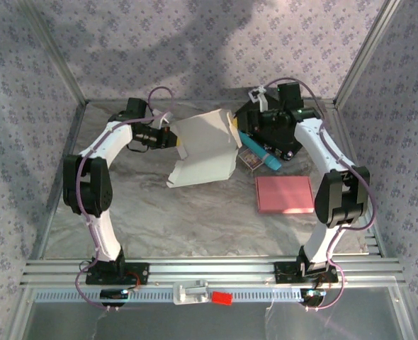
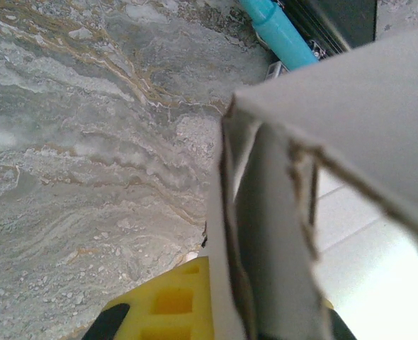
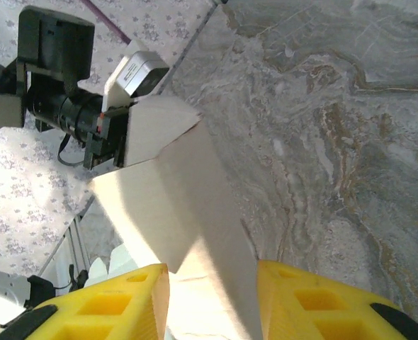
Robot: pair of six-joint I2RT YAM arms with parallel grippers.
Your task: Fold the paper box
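Note:
A white paper box (image 1: 205,149), partly folded, hangs over the marble table (image 1: 159,219) between both arms. My left gripper (image 1: 179,142) is shut on the box's left edge. In the left wrist view a cardboard panel (image 2: 280,212) is pinched beside the yellow finger (image 2: 159,308), and the other finger is mostly hidden behind it. My right gripper (image 1: 235,127) is part open at the box's right end. In the right wrist view the box (image 3: 173,205) shows between the two open yellow fingers (image 3: 315,304), not gripped by them.
A flat pink pad (image 1: 285,194) lies on the table to the right. A teal pen (image 1: 262,154) and a small purple item (image 1: 250,160) lie under the right arm. Patterned walls with metal posts enclose the back and sides. A metal rail (image 1: 209,269) runs along the front.

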